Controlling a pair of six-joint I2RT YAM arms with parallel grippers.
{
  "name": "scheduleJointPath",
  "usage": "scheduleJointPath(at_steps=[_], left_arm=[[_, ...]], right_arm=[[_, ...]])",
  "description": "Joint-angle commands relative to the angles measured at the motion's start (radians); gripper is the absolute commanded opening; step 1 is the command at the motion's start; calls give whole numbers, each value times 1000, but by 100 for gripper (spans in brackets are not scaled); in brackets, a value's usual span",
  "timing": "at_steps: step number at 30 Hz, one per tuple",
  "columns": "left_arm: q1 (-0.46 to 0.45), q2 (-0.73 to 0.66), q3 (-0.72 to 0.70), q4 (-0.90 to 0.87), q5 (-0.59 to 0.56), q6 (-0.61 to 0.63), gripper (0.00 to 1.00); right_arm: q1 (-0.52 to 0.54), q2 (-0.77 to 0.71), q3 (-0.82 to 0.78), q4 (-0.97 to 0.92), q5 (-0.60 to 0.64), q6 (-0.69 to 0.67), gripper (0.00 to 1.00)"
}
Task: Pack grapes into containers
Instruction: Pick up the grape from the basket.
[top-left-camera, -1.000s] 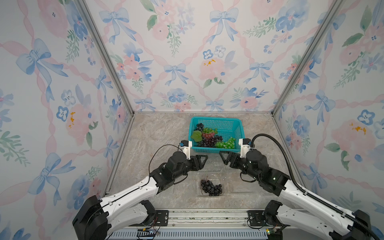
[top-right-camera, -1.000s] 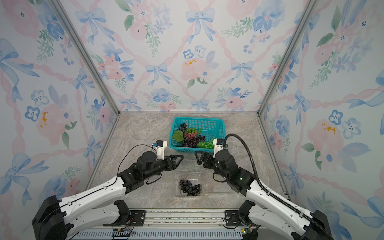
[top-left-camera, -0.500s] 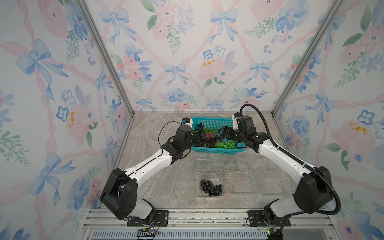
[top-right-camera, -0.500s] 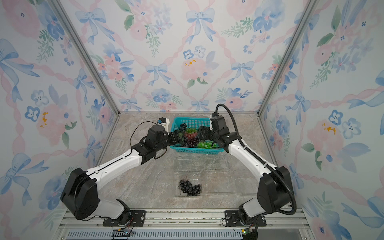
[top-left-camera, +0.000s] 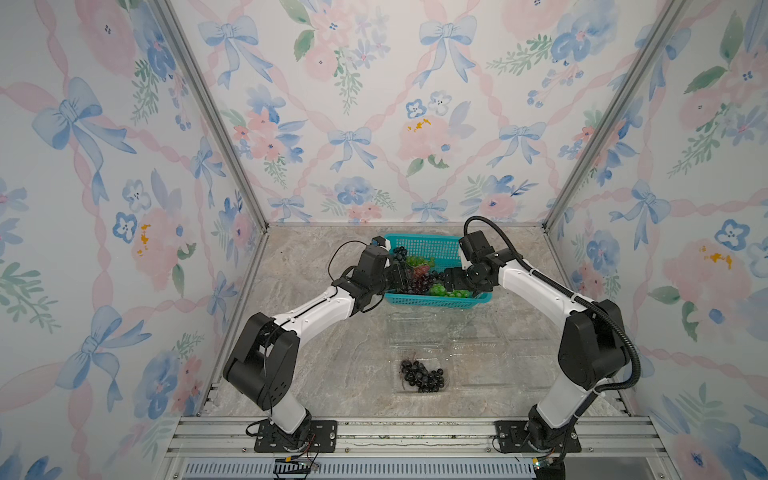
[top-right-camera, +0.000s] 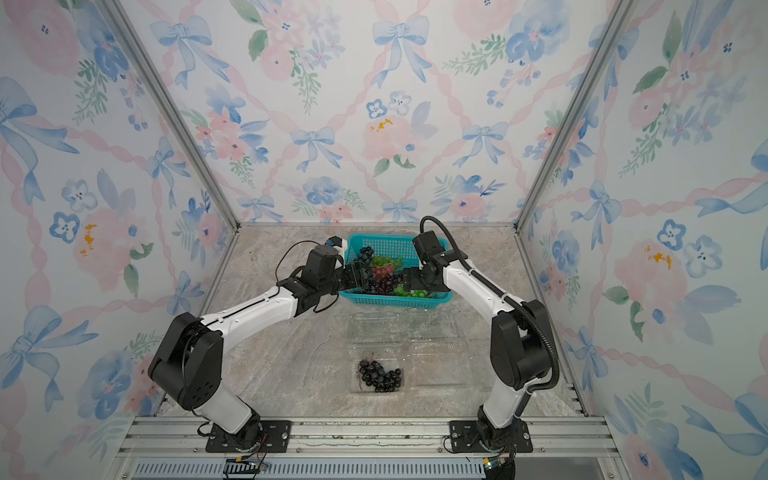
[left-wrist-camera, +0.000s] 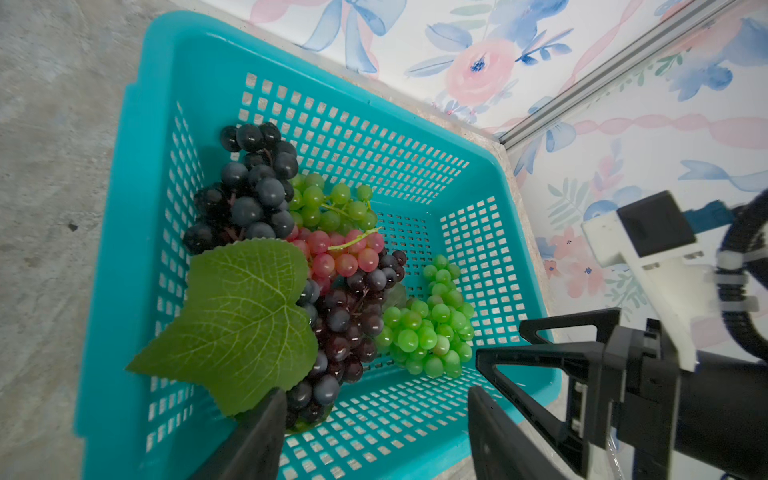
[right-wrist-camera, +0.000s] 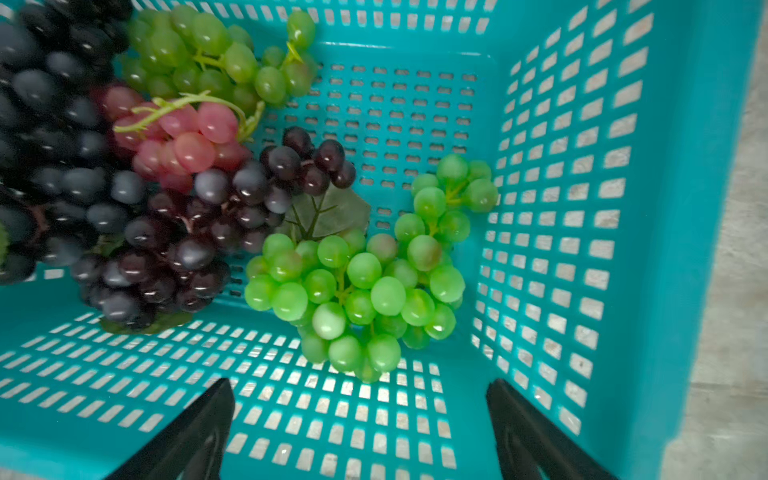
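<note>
The left claw (left-wrist-camera: 376, 401) is spread, with nothing between its fingers. One tip is just beside a broad green leaf (left-wrist-camera: 237, 316) and the dark purple bunch (left-wrist-camera: 345, 328) under it. The right claw (right-wrist-camera: 357, 388) is spread wide and empty, hanging over the bright green bunch (right-wrist-camera: 365, 286) near a corner of the teal basket (right-wrist-camera: 561, 208). More grapes lie in that basket: a blue-black bunch (left-wrist-camera: 249, 187), a paler green bunch (left-wrist-camera: 332, 203) and a red bunch (left-wrist-camera: 340, 253). The basket stands at the back of the bench (top-left-camera: 324, 353), a mottled grey-beige stone-look surface. It is enclosed by walls (top-left-camera: 374, 124) papered with blue bows and pink flowers, and both arms are bolted to a metal rail (top-left-camera: 395, 432) in front. Only the top views show the clear containers (top-left-camera: 419, 332) between the basket and the rail, where a black bunch (top-left-camera: 422, 376) lies in the front one. Only the wrist views show the leaf's veins.
</note>
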Motion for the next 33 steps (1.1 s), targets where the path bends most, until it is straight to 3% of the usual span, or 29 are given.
scheduleJointPath(at_steps=[1,25,28,33], left_arm=[[14,17,29,1,43,25,70],[70,6,52,3,100,36,70],[81,9,52,4,107,35,70],[90,15,59,6,116,35,70]], right_arm=[[-19,48,1,-36,1,36,96],[-50,310,156,21,-162,171,97],[-50,309,164,58,-171,170,94],[-55,269,145,135,-176,172,77]])
